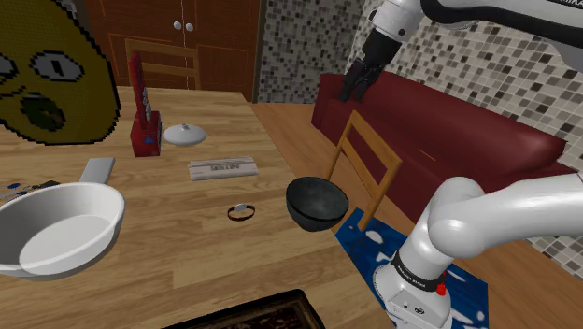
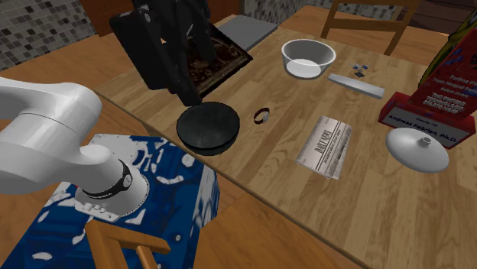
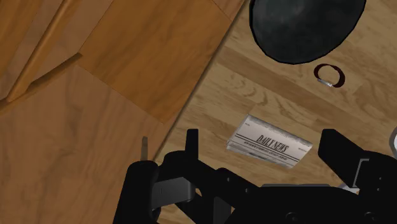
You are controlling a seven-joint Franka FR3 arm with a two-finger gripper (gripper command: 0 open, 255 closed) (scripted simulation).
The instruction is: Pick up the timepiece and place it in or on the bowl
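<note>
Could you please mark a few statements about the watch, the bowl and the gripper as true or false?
1. The watch lies on the table beside the black bowl. True.
2. The gripper is shut on the watch. False: its fingers stand apart and hold nothing.
3. The newspaper lies inside the black bowl. False: it lies flat on the table.
4. The black bowl stands near the table's edge. True.

Watch (image 1: 241, 212) on table (image 1: 187, 271), beside edge-side bowl (image 1: 317, 203).
</note>
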